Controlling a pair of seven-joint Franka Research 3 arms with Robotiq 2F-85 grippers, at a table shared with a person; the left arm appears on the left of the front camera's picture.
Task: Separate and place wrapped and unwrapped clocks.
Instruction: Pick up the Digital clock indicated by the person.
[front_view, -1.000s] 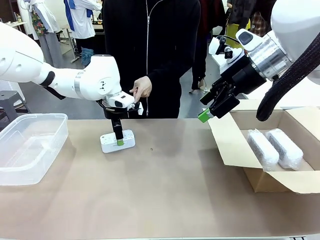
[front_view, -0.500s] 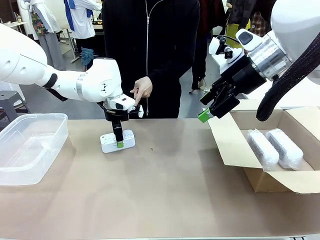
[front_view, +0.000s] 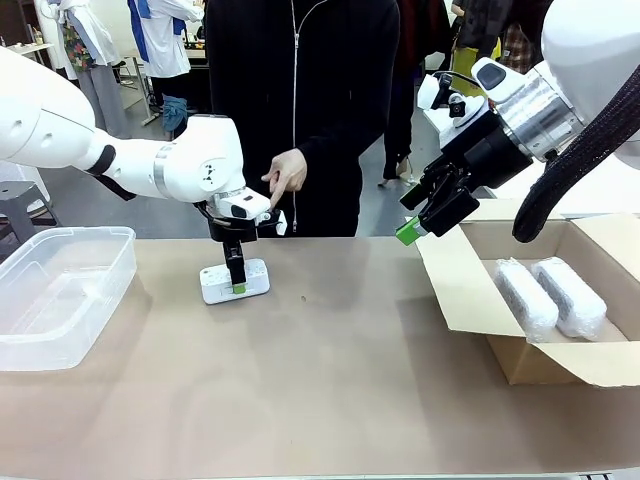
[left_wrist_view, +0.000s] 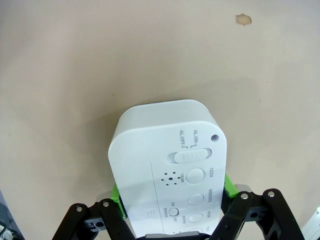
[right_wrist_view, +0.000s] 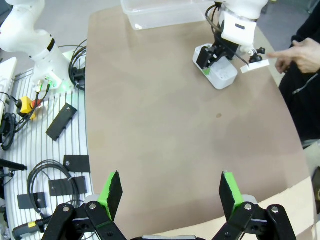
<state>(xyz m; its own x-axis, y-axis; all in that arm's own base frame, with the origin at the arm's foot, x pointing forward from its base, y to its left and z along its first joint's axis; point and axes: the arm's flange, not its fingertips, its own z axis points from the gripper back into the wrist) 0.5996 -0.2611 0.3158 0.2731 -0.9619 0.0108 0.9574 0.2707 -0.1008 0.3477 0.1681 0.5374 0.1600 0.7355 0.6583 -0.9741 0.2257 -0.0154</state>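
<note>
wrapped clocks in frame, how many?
2. Both lie side by side in the cardboard box at the table's right: one wrapped clock nearer the middle, the other right of it. More could be hidden deeper in the box.

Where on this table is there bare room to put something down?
The widest free patch is the brown tabletop between the plastic bin and the cardboard box, nearer the robot than the bare clock. The bin also looks empty. Crowded: around that clock, where the left claw straddles it, and the box, holding two wrapped clocks.

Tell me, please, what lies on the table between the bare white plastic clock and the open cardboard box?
Front view: bare brown tabletop between the clock and the box, except one small dark speck.
</note>
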